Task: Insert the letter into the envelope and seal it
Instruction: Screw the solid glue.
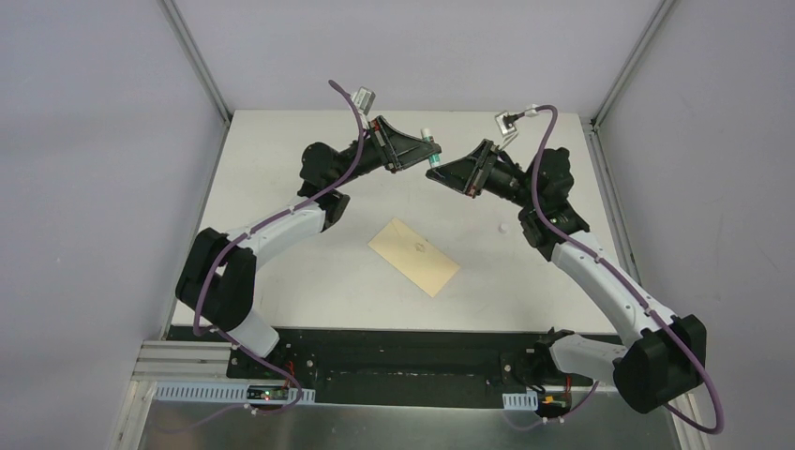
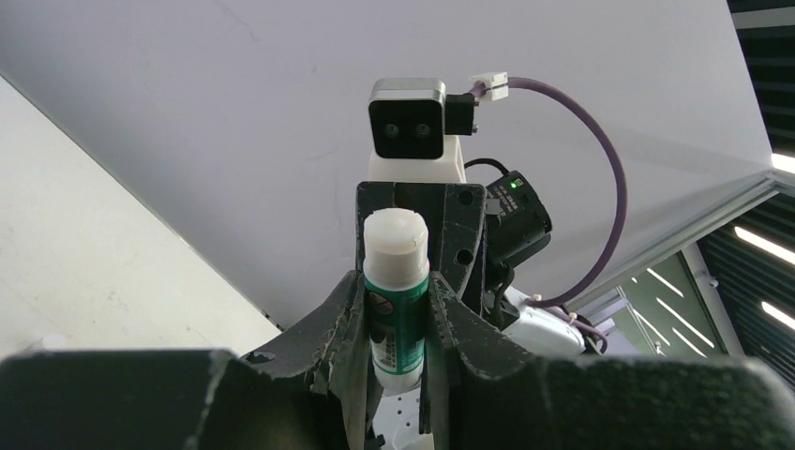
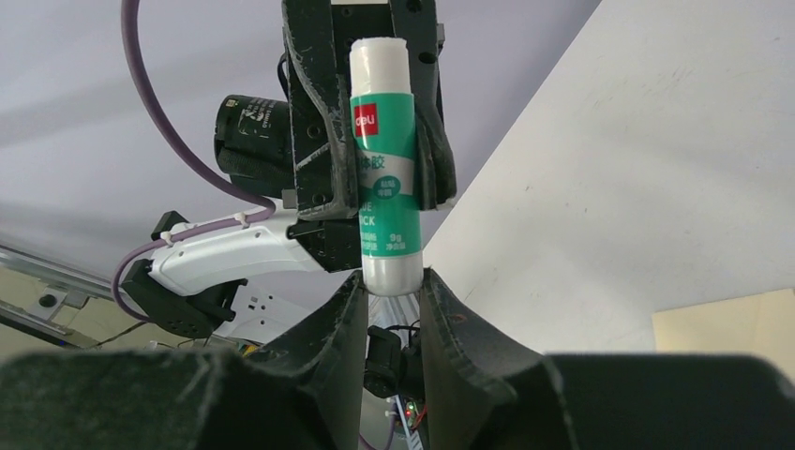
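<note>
**Glue stick aloft between both tools, envelope below toward the near edge**

The left tool (image 2: 396, 291) is clamped on the middle of the glue stick (image 1: 429, 146), holding it high over the far part of the tabletop (image 1: 281, 187). From above, the stick's long axis runs roughly from the far edge toward the near edge. The right tool (image 3: 392, 281) meets it tip to tip with the left one, its jaws straddling the stick's nearer end. In the right wrist view the fingertips sit level with that end. I cannot tell whether they press it or only flank it.

The envelope (image 1: 413, 255) lies flat near the middle of the tabletop, well apart from both tools, below them and toward the near edge. Its long axis slants from far-left to near-right. It sits about midway between the two arms, so neither is clearly nearer. Only one tan sheet shows; the letter is not seen apart from it and is probably already inside. The flap cannot be made out from above.

A small white speck (image 1: 503, 226) rests toward the right edge, beside the right arm. It may be the cap but is too small to tell.

Sealing looks like the step in hand. The coming move likely turns on the right tool closing on the stick's nearer end while the left holds it aloft.
</note>
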Controlling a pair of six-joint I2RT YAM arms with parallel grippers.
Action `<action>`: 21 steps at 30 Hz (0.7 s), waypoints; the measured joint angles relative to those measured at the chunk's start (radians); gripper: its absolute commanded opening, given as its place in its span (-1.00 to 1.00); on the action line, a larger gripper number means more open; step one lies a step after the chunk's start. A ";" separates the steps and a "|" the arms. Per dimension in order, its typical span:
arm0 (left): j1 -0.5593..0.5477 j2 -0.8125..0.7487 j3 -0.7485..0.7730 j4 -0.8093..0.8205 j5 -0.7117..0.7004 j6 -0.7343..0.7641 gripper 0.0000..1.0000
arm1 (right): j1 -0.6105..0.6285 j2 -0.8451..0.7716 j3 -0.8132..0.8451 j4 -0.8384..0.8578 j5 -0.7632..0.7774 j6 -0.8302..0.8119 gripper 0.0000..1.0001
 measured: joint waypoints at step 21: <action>-0.011 -0.187 0.035 -0.528 -0.088 0.282 -1.00 | 0.386 0.034 0.347 -0.691 0.774 -0.512 -0.72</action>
